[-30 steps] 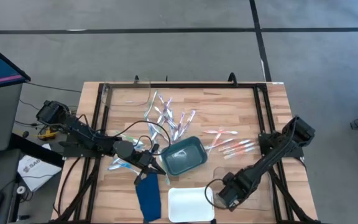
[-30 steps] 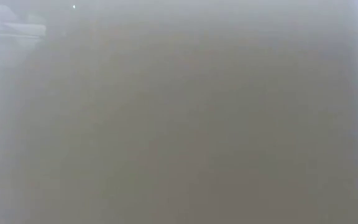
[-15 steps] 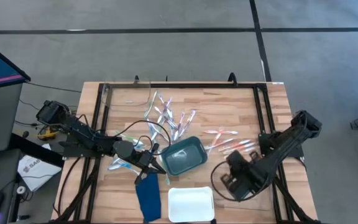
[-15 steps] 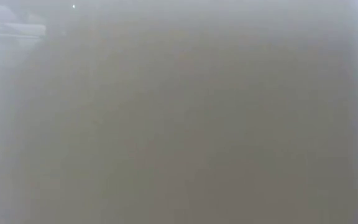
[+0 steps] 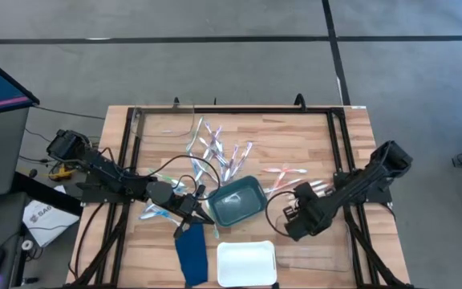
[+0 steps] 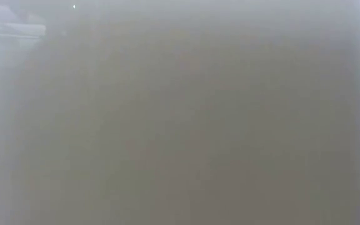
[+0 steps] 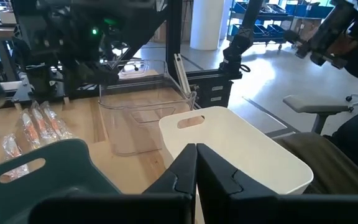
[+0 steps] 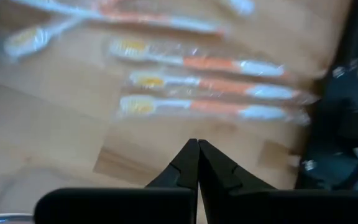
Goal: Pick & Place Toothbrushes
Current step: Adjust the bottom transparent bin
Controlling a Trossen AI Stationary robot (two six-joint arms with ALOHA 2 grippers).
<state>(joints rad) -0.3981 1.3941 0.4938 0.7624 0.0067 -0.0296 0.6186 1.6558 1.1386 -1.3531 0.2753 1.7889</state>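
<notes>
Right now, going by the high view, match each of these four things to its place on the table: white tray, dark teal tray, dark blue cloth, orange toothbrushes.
Things:
1. white tray
2. dark teal tray
3. dark blue cloth
4. orange toothbrushes

Places:
A. near the table's middle
B. on the wood just ahead of the right end effector
C. at the table edge along the picture's bottom, right of the cloth
D. at that same edge, next to the left end effector

Pairs: 1-C, 2-A, 3-D, 4-B
</notes>
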